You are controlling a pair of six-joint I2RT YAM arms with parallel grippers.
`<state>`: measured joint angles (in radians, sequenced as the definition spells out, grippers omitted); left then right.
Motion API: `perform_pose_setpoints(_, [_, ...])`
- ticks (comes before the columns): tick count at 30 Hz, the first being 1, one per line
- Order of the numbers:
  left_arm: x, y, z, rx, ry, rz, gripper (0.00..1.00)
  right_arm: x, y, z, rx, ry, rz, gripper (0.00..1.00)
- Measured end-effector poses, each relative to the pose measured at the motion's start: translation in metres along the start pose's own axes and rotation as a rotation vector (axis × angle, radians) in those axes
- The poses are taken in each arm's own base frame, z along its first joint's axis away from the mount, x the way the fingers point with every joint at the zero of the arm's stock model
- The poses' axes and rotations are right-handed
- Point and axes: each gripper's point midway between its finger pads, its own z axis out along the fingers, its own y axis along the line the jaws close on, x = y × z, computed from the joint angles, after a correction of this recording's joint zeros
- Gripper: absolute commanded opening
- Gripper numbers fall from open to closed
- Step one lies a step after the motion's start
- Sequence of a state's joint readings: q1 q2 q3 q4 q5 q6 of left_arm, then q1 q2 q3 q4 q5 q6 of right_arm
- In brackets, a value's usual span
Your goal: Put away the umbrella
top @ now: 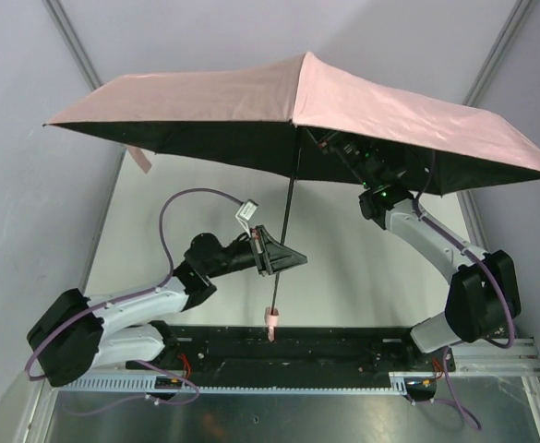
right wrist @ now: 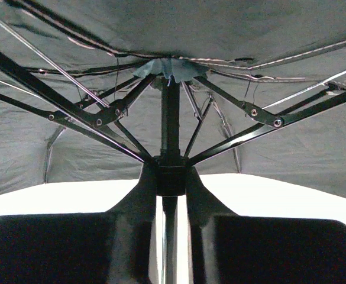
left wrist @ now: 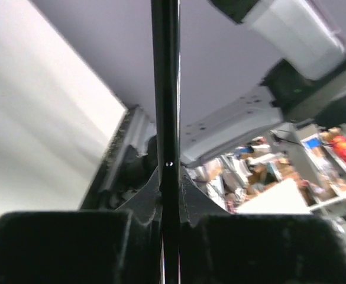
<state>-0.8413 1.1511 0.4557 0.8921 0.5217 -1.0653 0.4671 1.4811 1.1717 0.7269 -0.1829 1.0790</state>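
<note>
The umbrella (top: 343, 101) stands open above the table, pale pink on top and dark underneath. Its thin dark shaft (top: 286, 208) runs down to a small pink handle (top: 272, 321) near the arms' bases. My left gripper (top: 279, 251) is shut on the shaft (left wrist: 165, 89) at mid-height, and the left gripper (left wrist: 170, 177) has a finger pressed on each side. My right gripper (top: 332, 144) reaches up under the canopy and is partly hidden by it. In the right wrist view the right gripper (right wrist: 171, 174) is shut on the black runner (right wrist: 171, 180), where the metal ribs (right wrist: 102, 115) fan out.
The white table (top: 362, 277) lies under the canopy. Grey walls with slanted poles (top: 76, 41) close in at the back and sides. A black base rail (top: 297, 346) runs along the near edge. The canopy spans nearly the table's whole width.
</note>
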Motion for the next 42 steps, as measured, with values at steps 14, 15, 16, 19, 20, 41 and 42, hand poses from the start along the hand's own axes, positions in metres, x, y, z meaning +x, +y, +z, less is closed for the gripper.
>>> perform_pose_setpoints(14, [-0.055,0.027,0.005,-0.332,0.068,0.160,0.02,-0.017,0.005,-0.003,0.006,-0.042,0.027,0.00])
perform_pose_setpoints(15, [-0.057,0.025,0.006,-0.333,0.075,0.162,0.05,-0.018,0.007,-0.003,-0.003,-0.049,0.033,0.00])
perform_pose_setpoints(16, [-0.058,0.025,0.006,-0.333,0.082,0.162,0.10,-0.018,0.009,-0.003,-0.006,-0.051,0.033,0.00])
perform_pose_setpoints(19, [-0.056,0.026,0.006,-0.335,0.093,0.162,0.30,-0.018,0.012,-0.004,-0.026,-0.058,0.031,0.00])
perform_pose_setpoints(20, [-0.059,0.027,0.007,-0.341,0.079,0.166,0.37,-0.014,0.013,-0.006,-0.034,-0.036,0.034,0.00])
perform_pose_setpoints(41, [0.057,0.044,-0.026,-0.381,0.163,0.030,0.36,0.001,0.008,-0.022,-0.089,0.056,0.034,0.00])
perform_pose_setpoints(42, [0.056,0.045,-0.026,-0.386,0.157,0.033,0.30,0.000,0.008,-0.022,-0.089,0.054,0.033,0.00])
